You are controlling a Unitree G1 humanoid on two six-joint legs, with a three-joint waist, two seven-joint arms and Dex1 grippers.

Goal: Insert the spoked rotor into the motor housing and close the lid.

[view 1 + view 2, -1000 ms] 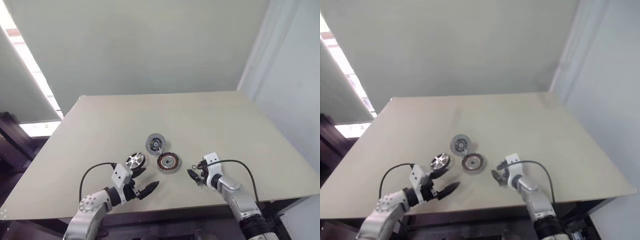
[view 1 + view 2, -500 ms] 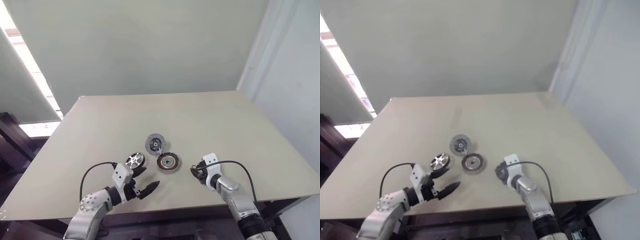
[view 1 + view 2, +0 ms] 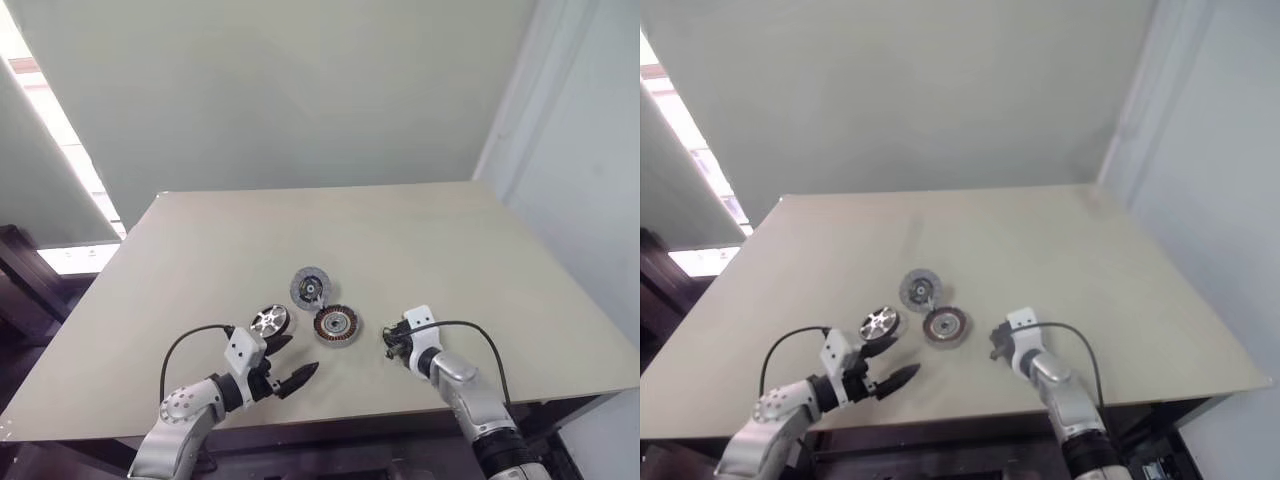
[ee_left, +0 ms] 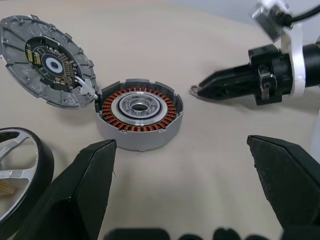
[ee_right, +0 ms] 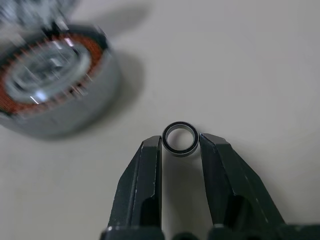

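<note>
Rotor (image 3: 269,320), spoked and shiny, lies untouched on the table (image 3: 480,260) at the left of the cluster, just beside the motor housing (image 3: 338,325), whose copper windings face up; the lid (image 3: 311,287) rests behind, touching the housing's rim. What changed is on the right: the right gripper (image 5: 180,145), wide a second ago, has drawn its fingers in around a small loose ring (image 5: 179,138). The left gripper (image 3: 285,362) waits spread wide near the rotor. Insertion has apparently not begun.
</note>
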